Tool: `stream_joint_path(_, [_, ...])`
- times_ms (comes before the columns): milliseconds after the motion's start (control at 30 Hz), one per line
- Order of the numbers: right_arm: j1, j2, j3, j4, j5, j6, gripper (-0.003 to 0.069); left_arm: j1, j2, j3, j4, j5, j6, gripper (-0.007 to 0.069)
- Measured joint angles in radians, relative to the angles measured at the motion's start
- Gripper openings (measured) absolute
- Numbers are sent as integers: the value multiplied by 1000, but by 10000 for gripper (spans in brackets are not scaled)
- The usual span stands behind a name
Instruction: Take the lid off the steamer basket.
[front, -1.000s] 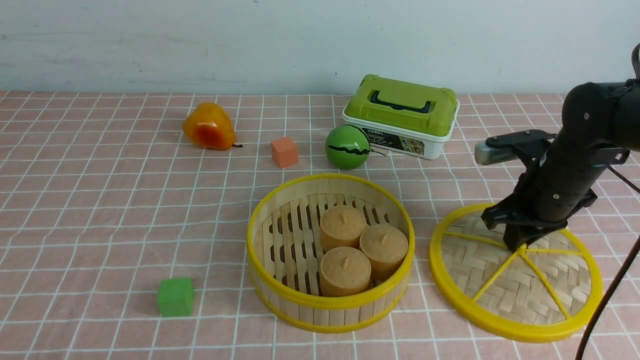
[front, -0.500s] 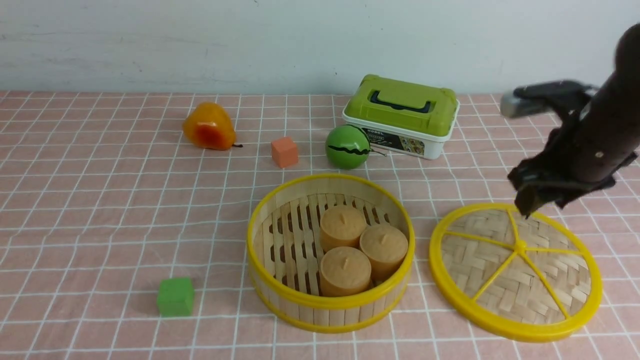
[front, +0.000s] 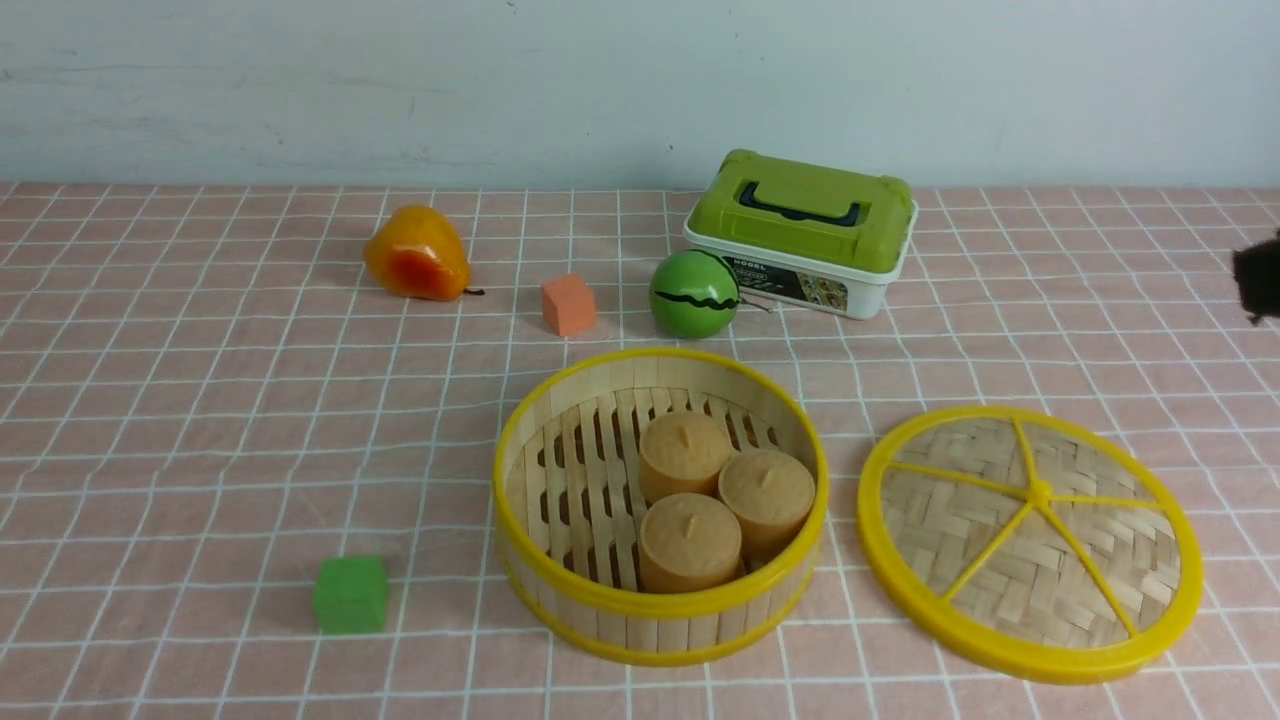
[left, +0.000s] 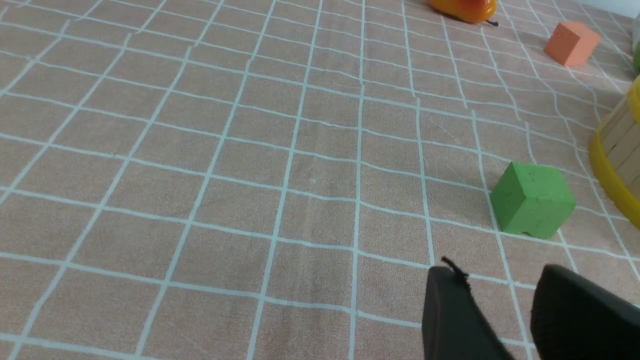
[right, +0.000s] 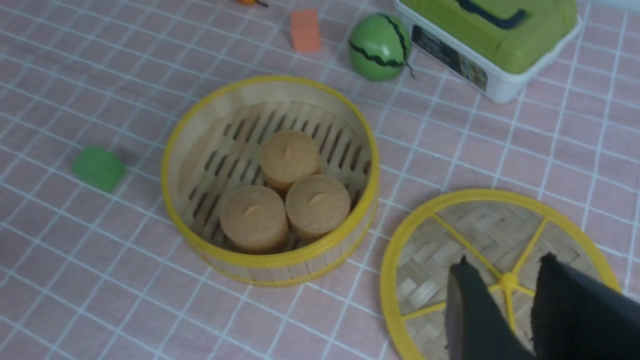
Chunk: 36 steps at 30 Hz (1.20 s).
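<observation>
The lid (front: 1030, 545) lies flat on the pink checked cloth, just right of the steamer basket (front: 660, 602) and apart from it. The basket is uncovered and holds three tan buns (front: 725, 490). My right gripper (right: 506, 260) is open and empty, well above the lid (right: 450, 235); the knob shows between its fingers. In the front view only a dark bit of it (front: 1260, 282) shows at the right edge. The basket (right: 270, 261) also shows in the right wrist view. My left gripper (left: 495, 270) is open and empty, low over the cloth; it is out of the front view.
A green cube (front: 350, 593) sits left of the basket, close to my left gripper (left: 532, 205). Behind the basket are an orange cube (front: 568, 304), a green watermelon ball (front: 694, 293), a white box with a green lid (front: 803, 230) and an orange-yellow fruit (front: 417, 253).
My right gripper let go of the lid's knob, rose and pulled away to the right, almost out of the front view. The lid stays flat on the cloth.
</observation>
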Motion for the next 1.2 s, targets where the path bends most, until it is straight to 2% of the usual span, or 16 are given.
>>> stream_joint_path(167, [0, -223, 163, 57, -129, -37, 13, 0, 0, 0, 0, 0, 0, 239])
stream_joint_path(267, [0, -296, 237, 63, -218, -40, -20, 0, 0, 0, 0, 0, 0, 239])
stream_joint_path(467, [0, -330, 331, 48, -264, -41, -21, 0, 0, 0, 0, 0, 0, 239])
stream_joint_path(1000, [0, -330, 343, -47, -289, -44, -9, 0, 0, 0, 0, 0, 0, 239])
stream_joint_path(1100, [0, -339, 387, -82, -341, -44, -7, 0, 0, 0, 0, 0, 0, 239])
stream_joint_path(1200, [0, -384, 498, -132, -467, -44, -8, 0, 0, 0, 0, 0, 0, 239])
